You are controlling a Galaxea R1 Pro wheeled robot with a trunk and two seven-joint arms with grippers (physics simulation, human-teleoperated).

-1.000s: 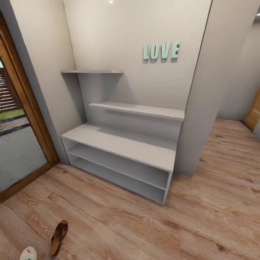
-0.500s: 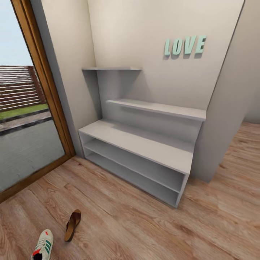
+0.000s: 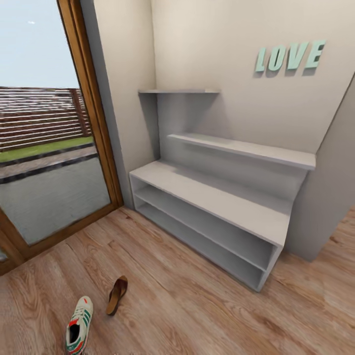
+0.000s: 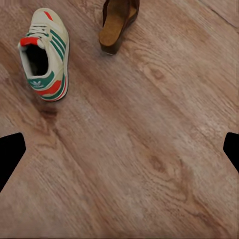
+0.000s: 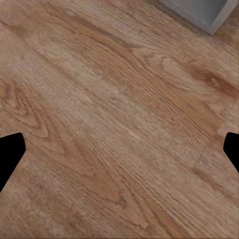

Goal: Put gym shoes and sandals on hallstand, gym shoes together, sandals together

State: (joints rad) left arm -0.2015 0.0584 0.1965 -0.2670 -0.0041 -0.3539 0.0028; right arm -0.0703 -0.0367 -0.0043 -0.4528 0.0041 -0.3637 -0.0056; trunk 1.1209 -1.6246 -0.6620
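One gym shoe (image 3: 79,325), cream with green stripes and red patches, lies on the corridor floor (image 3: 197,305) at the lower left of the head view. A brown sandal (image 3: 117,295) lies just beside it, closer to the hallstand (image 3: 212,197), whose white top and two open shelf levels are bare. In the left wrist view my left gripper (image 4: 119,149) hangs open above bare planks, with the gym shoe (image 4: 45,55) and the sandal (image 4: 117,25) ahead of it. My right gripper (image 5: 119,149) is open over the floor, near a lower corner of the hallstand (image 5: 199,12).
A glass door in a wooden frame (image 3: 93,113) stands left of the hallstand. Two floating shelves (image 3: 241,148) and teal LOVE letters (image 3: 290,55) are on the wall above it. A wall corner (image 3: 335,197) juts out at its right end.
The camera has swung left, so the whole picture has shifted right. The gym shoe and sandal have come fully into view; nothing on the floor has moved.
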